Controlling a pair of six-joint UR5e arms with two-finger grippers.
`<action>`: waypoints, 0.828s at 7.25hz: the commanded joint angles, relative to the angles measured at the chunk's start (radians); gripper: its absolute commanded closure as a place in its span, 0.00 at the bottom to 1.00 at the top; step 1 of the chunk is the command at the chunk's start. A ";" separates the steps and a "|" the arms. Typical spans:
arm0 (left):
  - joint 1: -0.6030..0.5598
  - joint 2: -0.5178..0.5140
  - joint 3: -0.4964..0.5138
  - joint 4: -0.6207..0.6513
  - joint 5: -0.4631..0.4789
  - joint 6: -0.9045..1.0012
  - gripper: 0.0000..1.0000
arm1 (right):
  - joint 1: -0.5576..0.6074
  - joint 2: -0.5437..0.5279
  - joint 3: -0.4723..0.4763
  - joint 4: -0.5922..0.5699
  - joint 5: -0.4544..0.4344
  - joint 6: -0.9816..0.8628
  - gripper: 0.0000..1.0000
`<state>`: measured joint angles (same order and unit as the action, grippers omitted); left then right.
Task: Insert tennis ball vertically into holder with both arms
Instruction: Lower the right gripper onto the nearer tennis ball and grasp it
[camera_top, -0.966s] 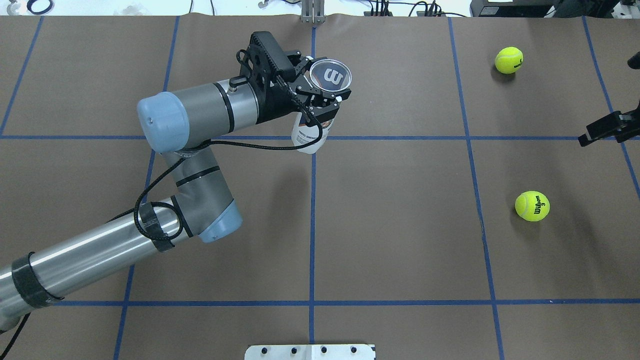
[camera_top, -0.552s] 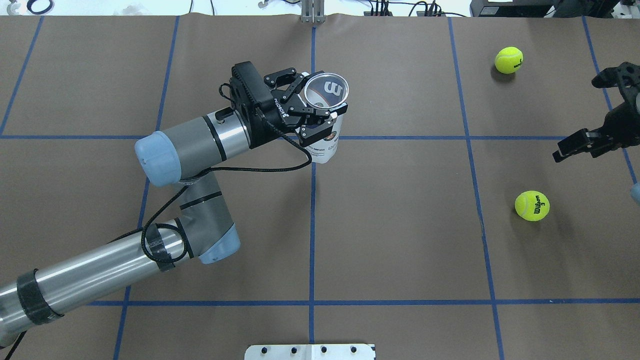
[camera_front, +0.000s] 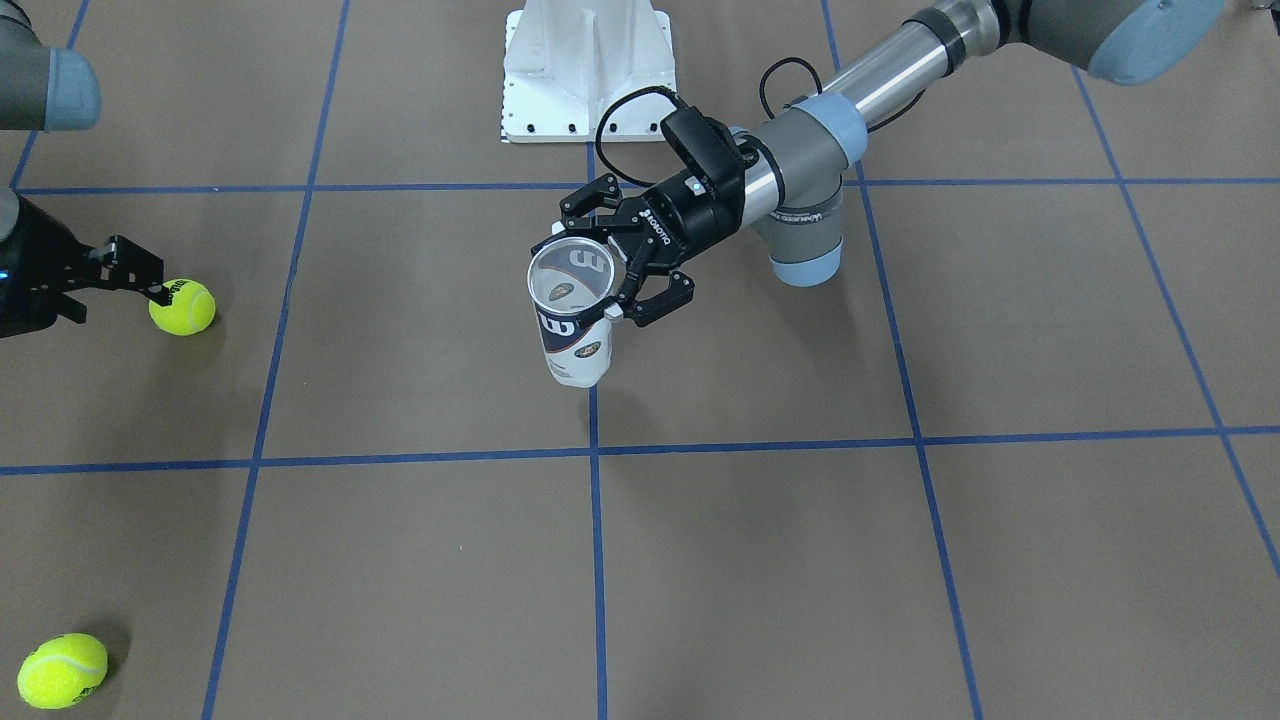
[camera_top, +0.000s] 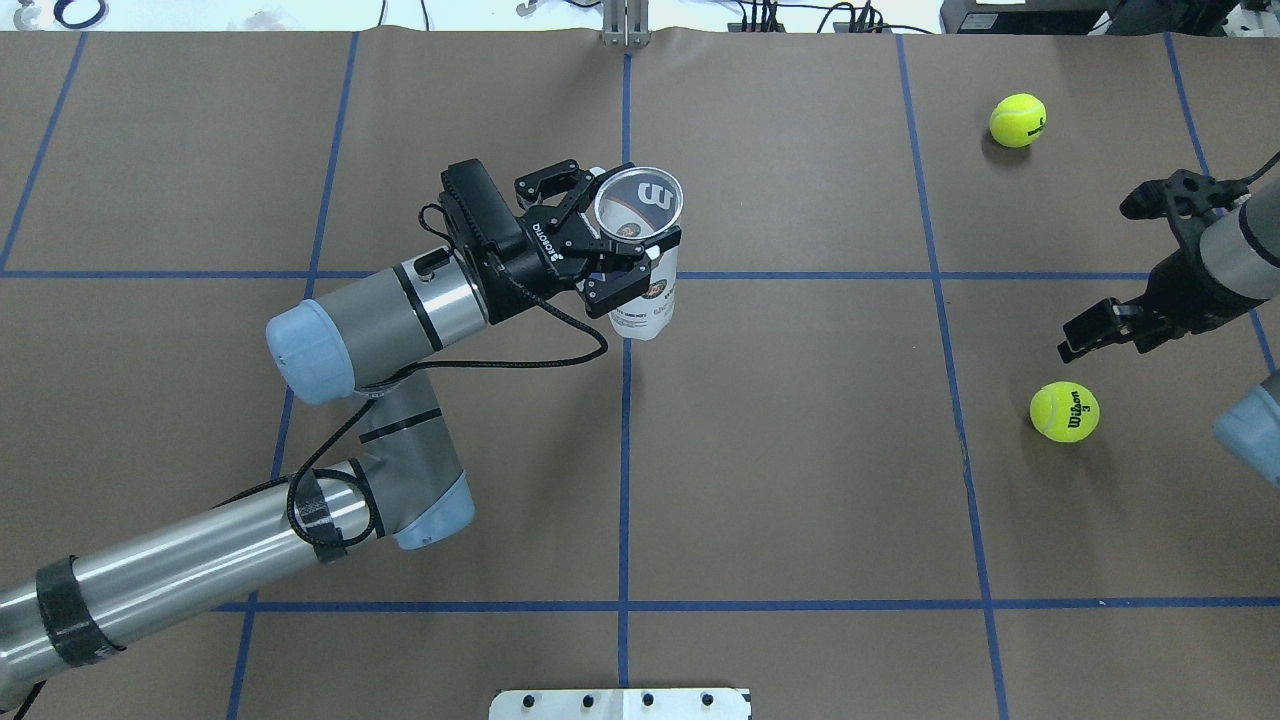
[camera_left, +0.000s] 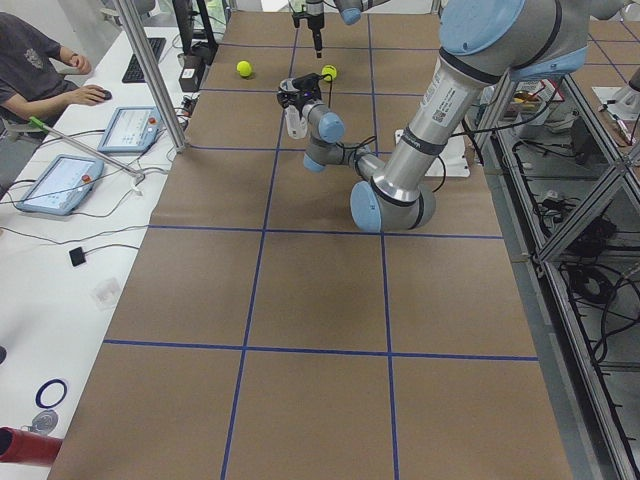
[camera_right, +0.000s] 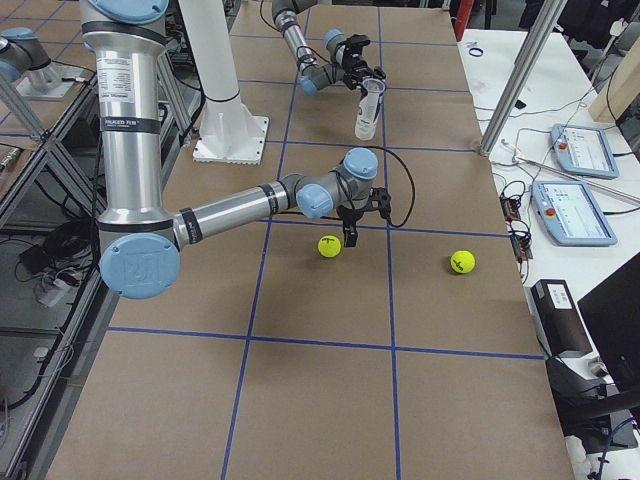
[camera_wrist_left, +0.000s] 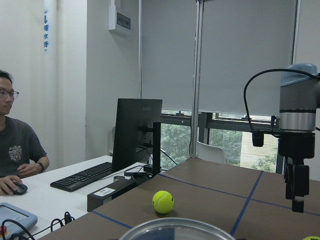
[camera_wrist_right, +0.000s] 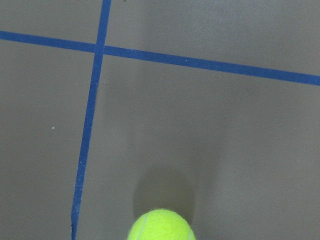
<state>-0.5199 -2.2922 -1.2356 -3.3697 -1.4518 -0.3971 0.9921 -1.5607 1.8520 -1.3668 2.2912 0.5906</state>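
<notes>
Brown table (camera_top: 800, 450) gridded with blue tape, desk (camera_left: 60, 230) alongside. Left gripper (camera_top: 625, 235) clamped on upright holder (camera_top: 645, 310) under rim. Right of holder, right gripper (camera_top: 1090, 335) near 1 ball (camera_top: 1064, 411), finger spread unclear.

Brown table cover (camera_top: 800, 480), blue tape grid (camera_top: 624, 450), white pedestal base (camera_front: 585, 70), seated person (camera_wrist_left: 15, 140) at keyboard (camera_wrist_left: 82, 176), possibly a tablet (camera_left: 130, 128).
</notes>
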 joint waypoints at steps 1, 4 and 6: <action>0.004 0.011 0.001 -0.005 0.001 0.001 0.23 | -0.059 -0.004 0.013 0.000 -0.050 0.035 0.00; 0.008 0.019 -0.001 -0.005 0.001 -0.003 0.22 | -0.102 -0.031 0.012 0.000 -0.081 0.037 0.00; 0.012 0.019 0.001 -0.005 0.001 -0.005 0.22 | -0.134 -0.032 0.006 0.000 -0.133 0.054 0.00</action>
<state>-0.5108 -2.2731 -1.2358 -3.3747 -1.4519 -0.4012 0.8755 -1.5899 1.8623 -1.3668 2.1856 0.6371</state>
